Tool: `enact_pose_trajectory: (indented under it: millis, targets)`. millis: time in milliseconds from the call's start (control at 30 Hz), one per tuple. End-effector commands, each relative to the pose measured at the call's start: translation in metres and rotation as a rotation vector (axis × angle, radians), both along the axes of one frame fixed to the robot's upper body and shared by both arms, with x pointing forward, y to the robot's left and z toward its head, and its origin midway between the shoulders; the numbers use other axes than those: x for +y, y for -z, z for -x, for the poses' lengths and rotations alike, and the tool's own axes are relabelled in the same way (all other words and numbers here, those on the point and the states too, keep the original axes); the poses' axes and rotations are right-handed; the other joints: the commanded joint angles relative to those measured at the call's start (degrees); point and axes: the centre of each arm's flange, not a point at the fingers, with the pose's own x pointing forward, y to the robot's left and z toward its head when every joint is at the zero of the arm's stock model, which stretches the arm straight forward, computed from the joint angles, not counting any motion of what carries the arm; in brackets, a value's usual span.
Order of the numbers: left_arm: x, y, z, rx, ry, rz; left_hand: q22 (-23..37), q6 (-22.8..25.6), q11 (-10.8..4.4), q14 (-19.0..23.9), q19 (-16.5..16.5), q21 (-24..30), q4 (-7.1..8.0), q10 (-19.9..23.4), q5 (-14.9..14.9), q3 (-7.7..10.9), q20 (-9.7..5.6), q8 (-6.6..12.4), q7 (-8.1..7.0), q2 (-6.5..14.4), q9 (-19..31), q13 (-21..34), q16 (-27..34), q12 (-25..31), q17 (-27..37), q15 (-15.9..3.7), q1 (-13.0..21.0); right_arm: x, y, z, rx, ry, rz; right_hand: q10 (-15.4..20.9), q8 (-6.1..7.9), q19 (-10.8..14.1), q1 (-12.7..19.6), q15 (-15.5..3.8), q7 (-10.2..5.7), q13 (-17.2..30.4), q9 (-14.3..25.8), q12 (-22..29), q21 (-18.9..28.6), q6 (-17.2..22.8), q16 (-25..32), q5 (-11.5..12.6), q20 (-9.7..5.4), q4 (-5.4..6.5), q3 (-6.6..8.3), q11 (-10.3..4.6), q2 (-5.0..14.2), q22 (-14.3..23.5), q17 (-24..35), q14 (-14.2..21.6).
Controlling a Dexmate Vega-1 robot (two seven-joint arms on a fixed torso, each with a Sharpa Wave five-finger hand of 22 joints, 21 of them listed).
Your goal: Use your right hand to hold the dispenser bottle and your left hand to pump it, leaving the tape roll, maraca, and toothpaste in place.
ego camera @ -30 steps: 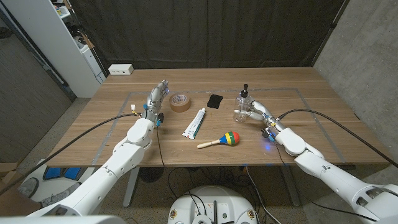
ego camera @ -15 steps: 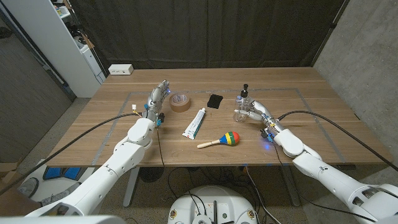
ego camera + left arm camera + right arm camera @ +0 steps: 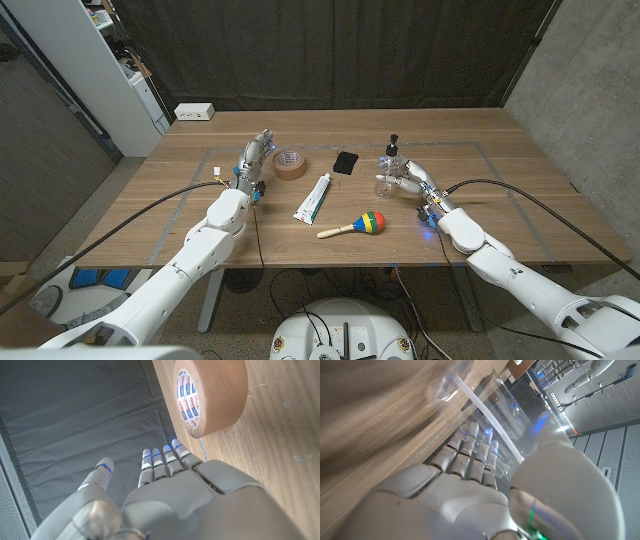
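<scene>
My right hand is at the dispenser bottle, which stands upright toward the far right of the worktop. In the right wrist view the clear wall of the bottle lies between my fingers and thumb, so I judge the hand wrapped round it, though I cannot tell how firmly. My left hand is open and holds nothing, fingers straight, just beside the tape roll and well apart from the bottle. The main risk, as I see it, is a loose hold: the bottle is clear, light-looking plastic with a tall black pump, and if I press down on the pump off-centre it could tip or twist out of my right hand. The second risk is the crossing. My left hand must travel over the toothpaste, with the maraca nearer to me and a small black object between the tape and the bottle; a low sweep could knock any of these, and the round maraca would roll. Lifting away carelessly could also nudge the tape roll, since my fingers sit so close to it.
</scene>
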Motion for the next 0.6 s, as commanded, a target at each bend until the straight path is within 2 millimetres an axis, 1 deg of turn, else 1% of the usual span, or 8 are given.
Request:
enact_pose_trajectory:
  millis: [33,233,300,400,433,500,567,600]
  targets:
    - [-0.003,-0.003,-0.002,-0.006,0.01,0.003,0.08,0.54,0.07,0.47,0.45,-0.25,0.0,0.45,0.0,0.65,-3.91,0.11,0.09,2.64,0.28,0.16,0.09,0.01,0.15,-0.15,-0.75,0.001,-0.001,0.0,-0.007,0.006,-0.041,1.83,1.33,1.27,1.25,-7.34,-0.35,0.59,0.59,0.87,0.43,1.64,1.04,0.1,-1.32,0.14,-0.51,-0.34,0.46,0.27,0.81,1.46]
    - [-0.007,-0.009,0.001,-0.023,0.017,-0.011,0.09,0.66,0.15,0.48,0.7,-0.43,0.02,0.61,0.02,0.9,-3.72,0.1,0.11,2.75,0.29,0.17,0.04,0.0,0.15,-0.12,-0.8,0.001,-0.007,0.005,-0.017,-0.001,-0.037,2.16,1.84,2.32,1.68,-7.79,-0.26,0.95,0.95,1.09,0.72,1.57,1.56,0.25,-1.62,0.17,-0.63,-0.46,0.98,0.34,1.44,1.66]
    - [-0.008,-0.011,0.003,-0.032,0.02,-0.018,0.09,0.72,0.19,0.48,0.8,-0.47,-0.01,0.62,0.03,0.99,-3.66,0.11,0.15,2.78,0.29,0.17,0.02,-0.01,0.13,-0.1,-0.78,0.002,-0.01,0.006,-0.021,-0.004,-0.031,1.83,2.25,4.65,2.42,-7.75,-0.35,1.36,1.33,1.07,1.59,1.12,1.87,0.44,-0.77,0.03,-0.77,-0.55,1.34,0.54,2.06,1.41]
    - [-0.01,-0.015,0.005,-0.045,0.025,-0.028,0.09,0.76,0.09,0.5,0.9,-0.56,-0.08,0.62,0.04,1.15,-3.58,0.1,0.13,2.82,0.29,0.17,0.0,-0.05,0.11,-0.06,-0.72,0.001,-0.012,0.008,-0.026,-0.006,-0.035,1.61,2.55,6.4,2.72,-7.06,-0.27,1.64,1.59,1.04,2.25,0.83,1.99,0.52,-0.03,0.04,-0.97,-0.45,1.47,0.65,2.41,1.13]
    - [-0.011,-0.017,0.006,-0.05,0.024,-0.032,0.09,0.75,0.14,0.51,0.91,-0.61,-0.1,0.63,0.04,1.21,-3.58,0.09,0.14,2.83,0.29,0.17,-0.01,-0.05,0.1,-0.12,-0.7,0.001,-0.013,0.009,-0.028,-0.006,-0.037,1.57,2.68,7.18,2.93,-7.01,-0.35,1.76,1.69,1.06,2.53,0.73,2.09,0.55,-0.23,0.0,-1.04,-0.32,1.54,0.68,2.61,1.03]
    - [-0.012,-0.019,0.007,-0.055,0.024,-0.037,0.1,0.76,0.16,0.59,0.99,-0.65,-0.14,0.66,0.04,1.28,-3.51,0.08,0.1,2.83,0.29,0.17,0.01,-0.06,0.1,-0.15,-0.68,0.001,-0.014,0.01,-0.032,-0.007,-0.032,1.51,2.71,7.92,3.17,-6.97,-0.15,1.89,1.81,1.06,2.77,0.3,2.11,0.6,-0.05,-0.04,-1.08,-0.17,1.6,0.68,2.69,1.0]
    - [-0.014,-0.023,0.01,-0.068,0.033,-0.049,0.1,0.83,0.17,0.68,1.07,-0.7,-0.18,0.72,0.04,1.37,-3.45,0.09,0.15,2.84,0.29,0.17,0.02,-0.05,0.09,-0.16,-0.65,0.001,-0.016,0.013,-0.032,-0.005,-0.033,1.43,2.9,8.99,3.51,-6.89,-0.19,2.08,1.96,1.07,3.11,0.12,2.21,0.67,0.77,-0.05,-1.16,-0.16,1.8,0.66,2.94,0.82]
    - [-0.015,-0.025,0.011,-0.073,0.035,-0.054,0.1,0.83,0.19,0.73,1.18,-0.72,-0.22,0.71,0.04,1.44,-3.34,0.08,0.14,2.84,0.3,0.17,0.02,-0.07,0.08,-0.13,-0.63,0.001,-0.016,0.013,-0.033,-0.009,-0.031,1.08,3.1,9.76,3.63,-6.75,-0.19,2.24,2.08,0.97,3.32,0.09,2.3,0.69,1.74,0.0,-1.31,0.15,1.88,0.62,3.13,0.67]
